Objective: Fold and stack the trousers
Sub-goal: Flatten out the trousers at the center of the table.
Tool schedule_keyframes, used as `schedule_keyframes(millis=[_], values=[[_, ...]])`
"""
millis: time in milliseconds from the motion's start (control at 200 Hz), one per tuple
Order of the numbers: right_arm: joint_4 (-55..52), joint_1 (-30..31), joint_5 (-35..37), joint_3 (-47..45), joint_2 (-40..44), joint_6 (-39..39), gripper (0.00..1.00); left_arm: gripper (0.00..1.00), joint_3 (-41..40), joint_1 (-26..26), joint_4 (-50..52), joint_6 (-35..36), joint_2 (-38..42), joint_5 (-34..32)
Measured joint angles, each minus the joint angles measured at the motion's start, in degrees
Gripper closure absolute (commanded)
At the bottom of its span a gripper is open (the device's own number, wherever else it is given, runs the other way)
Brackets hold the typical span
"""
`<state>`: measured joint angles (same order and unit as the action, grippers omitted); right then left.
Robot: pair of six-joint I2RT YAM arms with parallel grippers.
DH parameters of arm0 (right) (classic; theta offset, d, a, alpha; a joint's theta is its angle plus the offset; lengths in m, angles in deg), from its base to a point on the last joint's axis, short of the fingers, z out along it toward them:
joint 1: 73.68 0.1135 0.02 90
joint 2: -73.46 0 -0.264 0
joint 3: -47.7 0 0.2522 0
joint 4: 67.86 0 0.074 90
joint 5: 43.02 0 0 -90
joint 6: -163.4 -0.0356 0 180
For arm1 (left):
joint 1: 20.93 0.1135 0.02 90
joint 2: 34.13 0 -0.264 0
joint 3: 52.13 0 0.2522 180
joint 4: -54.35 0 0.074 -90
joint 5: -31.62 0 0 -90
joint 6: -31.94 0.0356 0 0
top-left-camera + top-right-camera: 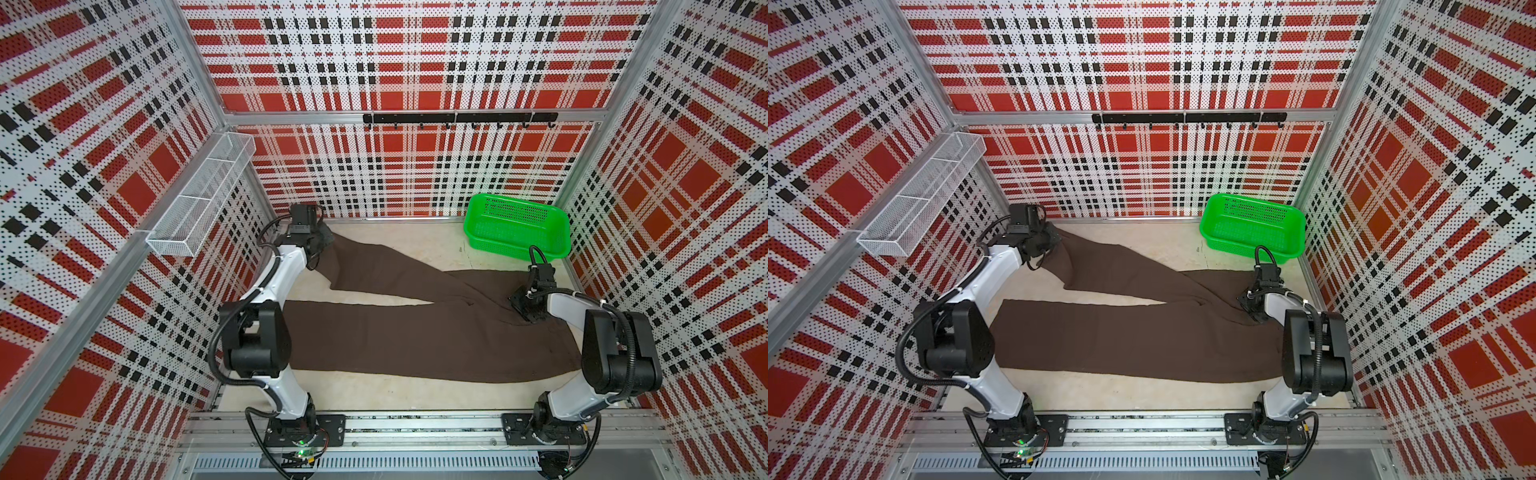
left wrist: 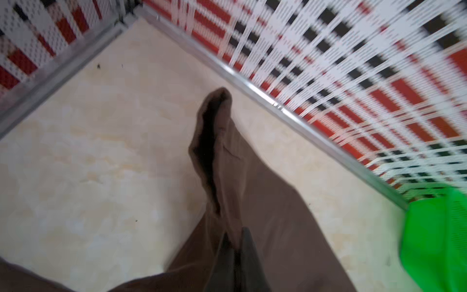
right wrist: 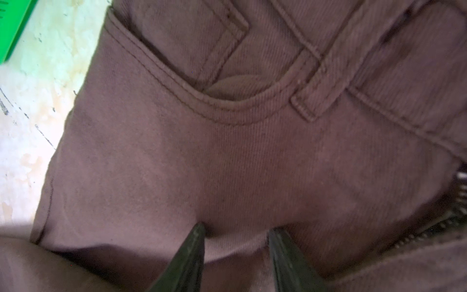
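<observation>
The dark brown trousers (image 1: 415, 332) (image 1: 1133, 340) lie spread across the floor, waist at the right, both legs running left. The far leg angles to the back left corner. There my left gripper (image 1: 322, 241) (image 1: 1054, 241) is shut on that leg's hem. In the left wrist view the fingers (image 2: 249, 255) pinch a ridge of the trousers (image 2: 278, 202), and the hem opening gapes beyond. My right gripper (image 1: 525, 309) (image 1: 1250, 307) (image 3: 236, 232) stands part open, tips pressed down onto the trousers (image 3: 227, 151) just below the front pocket and belt loop.
A green plastic basket (image 1: 511, 249) (image 1: 1250, 245) (image 2: 434, 240) stands in the back right corner, just behind my right arm. A white wire shelf (image 1: 199, 195) hangs on the left wall and a black hook rail (image 1: 457, 118) on the back wall. Plaid walls close three sides.
</observation>
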<state>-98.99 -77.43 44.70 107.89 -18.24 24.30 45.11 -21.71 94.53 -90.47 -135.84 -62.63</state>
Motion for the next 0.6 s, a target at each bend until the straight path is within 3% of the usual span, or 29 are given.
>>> schedule_keyframes(millis=[125, 341, 601], values=[[-0.02, 0.00, 0.02, 0.35, -0.24, 0.04, 0.54, 1.00, -0.22, 0.68, 2.60, 0.87, -1.01, -4.37], [-0.09, 0.00, -0.63, 1.03, -0.09, 0.22, 0.44, 1.00, 3.52, 4.63, 3.89, 3.34, -0.92, -11.65], [-1.84, -0.50, 0.44, 5.20, 3.19, 0.85, 0.41, 1.00, 13.07, 6.82, 6.67, 6.97, -5.73, -17.14]])
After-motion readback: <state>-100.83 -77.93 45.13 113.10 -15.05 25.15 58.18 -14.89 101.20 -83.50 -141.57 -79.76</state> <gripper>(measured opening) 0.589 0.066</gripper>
